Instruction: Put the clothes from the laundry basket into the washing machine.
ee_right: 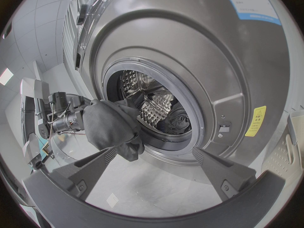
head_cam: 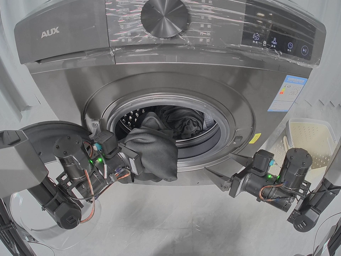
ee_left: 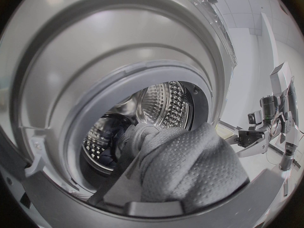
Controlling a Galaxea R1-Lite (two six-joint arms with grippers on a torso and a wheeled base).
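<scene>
A pale grey floor (head_cam: 184,221) meets a white wall (ee_left: 245,79) under a tiled ceiling (ee_right: 34,26) with one lit panel (ee_right: 6,76).

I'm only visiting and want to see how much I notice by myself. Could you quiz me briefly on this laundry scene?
1. Which hand holds the dark garment at the washing machine's opening? A left, B right, C neither.
2. True or false: the right hand is open with nothing in it.
3. What lies inside the drum?

Key: 1 A, the left hand; 2 true; 3 dark clothes.
</scene>
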